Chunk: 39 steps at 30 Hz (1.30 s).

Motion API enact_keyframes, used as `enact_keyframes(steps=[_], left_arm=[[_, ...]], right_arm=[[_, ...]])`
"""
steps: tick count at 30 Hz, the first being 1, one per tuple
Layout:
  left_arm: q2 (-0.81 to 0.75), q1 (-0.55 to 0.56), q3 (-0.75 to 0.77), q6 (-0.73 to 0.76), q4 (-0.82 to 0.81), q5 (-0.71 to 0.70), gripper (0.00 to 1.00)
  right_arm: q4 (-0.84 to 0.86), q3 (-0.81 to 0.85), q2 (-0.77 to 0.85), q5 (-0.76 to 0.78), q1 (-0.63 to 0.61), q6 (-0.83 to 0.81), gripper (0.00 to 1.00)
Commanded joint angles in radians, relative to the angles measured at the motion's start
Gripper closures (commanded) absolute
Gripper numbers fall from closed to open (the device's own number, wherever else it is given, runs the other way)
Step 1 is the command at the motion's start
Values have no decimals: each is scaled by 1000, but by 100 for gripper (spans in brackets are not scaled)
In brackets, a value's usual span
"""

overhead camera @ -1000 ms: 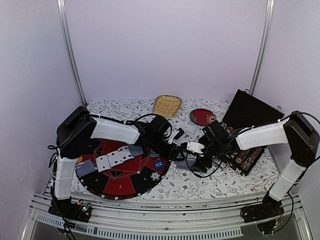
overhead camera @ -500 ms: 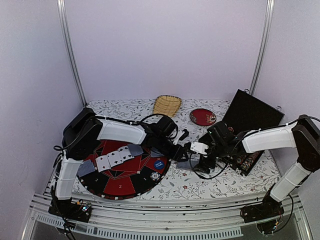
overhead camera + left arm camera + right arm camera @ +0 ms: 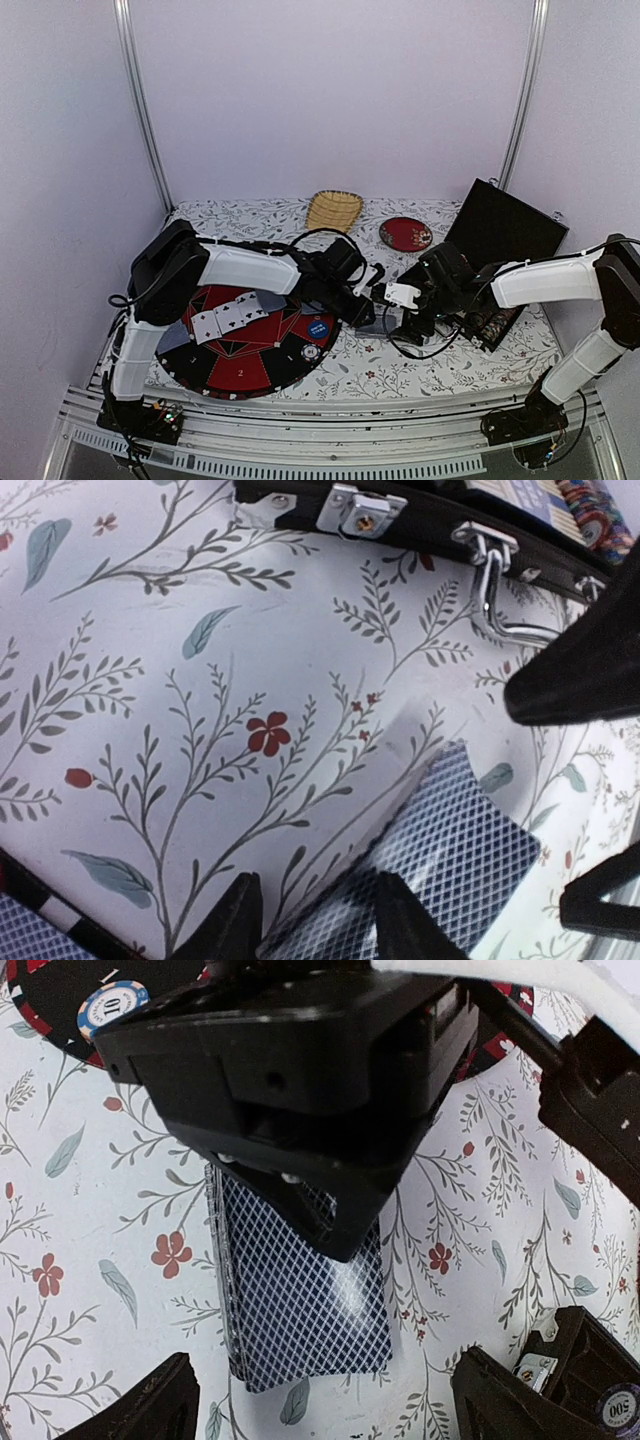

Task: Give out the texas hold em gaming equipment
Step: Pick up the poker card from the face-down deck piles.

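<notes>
A deck of blue-backed playing cards (image 3: 300, 1300) lies on the flowered cloth just right of the round red-and-black mat (image 3: 240, 370). My left gripper (image 3: 325, 925) is down at the deck (image 3: 450, 840); its jaws stand part open across the deck's long edge, one fingertip (image 3: 410, 920) on the top card. My right gripper (image 3: 325, 1410) hovers wide open over the deck's near end, touching nothing. In the top view both grippers, left (image 3: 360, 306) and right (image 3: 395, 322), meet over the deck (image 3: 372, 325). The mat holds face-up cards (image 3: 225, 318), a blue chip (image 3: 318, 327) and a striped chip (image 3: 311, 351).
An open black case (image 3: 505, 228) with rows of chips (image 3: 490, 318) stands right of the deck; its latch (image 3: 358, 508) is close to my right gripper. A straw basket (image 3: 334, 210) and a dark-red plate (image 3: 405, 234) sit at the back.
My left gripper has moved right onto the deck and its jaws have narrowed. The right gripper has shifted slightly and opened a little wider.
</notes>
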<state>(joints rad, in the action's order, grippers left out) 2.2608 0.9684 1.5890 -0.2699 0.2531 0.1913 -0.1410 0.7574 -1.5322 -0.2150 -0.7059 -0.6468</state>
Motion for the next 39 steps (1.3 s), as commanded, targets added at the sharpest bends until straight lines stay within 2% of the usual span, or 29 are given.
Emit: enact_keyframes(steps=[1, 6, 11, 19, 25, 30, 39], left_arm=[[-1, 7, -35, 37, 102, -102, 65], [-32, -1, -60, 52, 78, -119, 64], [-85, -14, -116, 51, 52, -105, 49], [-148, -38, -189, 20, -16, -2, 36], [-178, -75, -252, -43, -84, 107, 38], [-196, -103, -302, -99, -152, 222, 40], [-147, -102, -296, -143, -176, 312, 51]], right_arm=[[1, -4, 21, 17, 5, -14, 10], [-21, 3, 25, 19, 5, -29, 10], [-41, 10, 26, 2, 4, -51, 9], [-54, 50, 4, -51, 5, -119, 9], [-55, 92, -32, -150, 29, -194, 6], [-90, 141, -102, -173, 48, -233, 3], [-65, 138, -145, -178, 49, -241, 2]])
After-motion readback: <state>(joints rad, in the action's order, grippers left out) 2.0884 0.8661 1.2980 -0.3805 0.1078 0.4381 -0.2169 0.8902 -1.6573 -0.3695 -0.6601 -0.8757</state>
